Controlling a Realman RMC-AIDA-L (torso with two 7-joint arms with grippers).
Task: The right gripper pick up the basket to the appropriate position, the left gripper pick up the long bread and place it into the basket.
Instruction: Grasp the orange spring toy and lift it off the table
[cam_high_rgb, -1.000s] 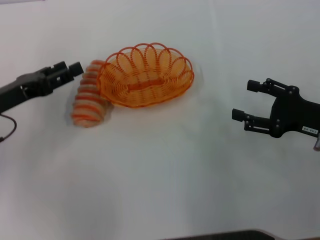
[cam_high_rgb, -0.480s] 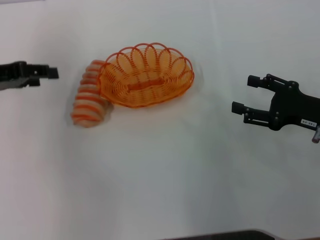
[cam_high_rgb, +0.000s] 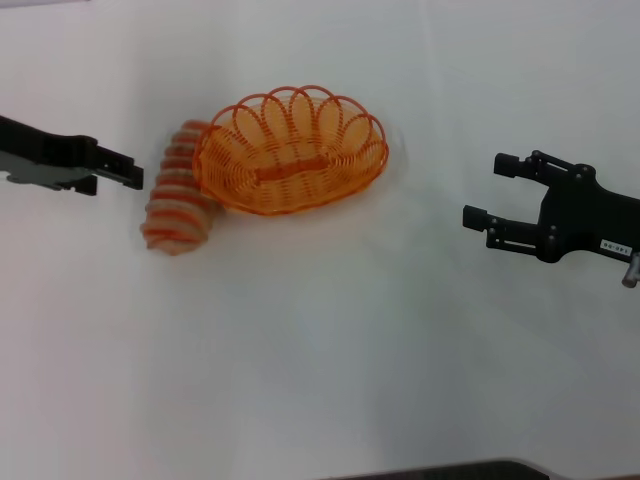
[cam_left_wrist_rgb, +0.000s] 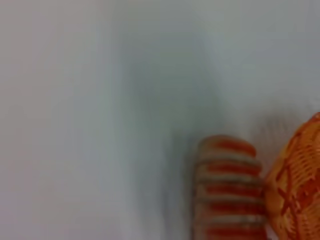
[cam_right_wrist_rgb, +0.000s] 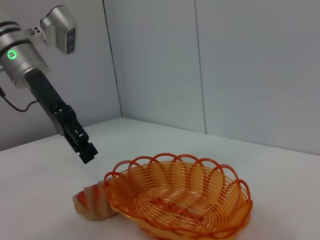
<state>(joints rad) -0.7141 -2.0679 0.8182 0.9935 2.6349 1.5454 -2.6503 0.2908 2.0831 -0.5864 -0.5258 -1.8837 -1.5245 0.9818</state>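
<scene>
Fingers spread on the labelled black right gripper (cam_high_rgb: 483, 192), empty, well right of the oval orange wire basket (cam_high_rgb: 291, 152); unlabelled black left gripper (cam_high_rgb: 128, 172) also open, hovering just left of the striped tan long bread (cam_high_rgb: 179, 200).
Touching the basket's left rim: risks nudging the basket, or snagging wire, when grabbed.

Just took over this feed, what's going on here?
Nothing is held. The left gripper hovers above and beside the bread, which lies on the table against the empty basket. The right gripper waits open, well off to the basket's right.
</scene>
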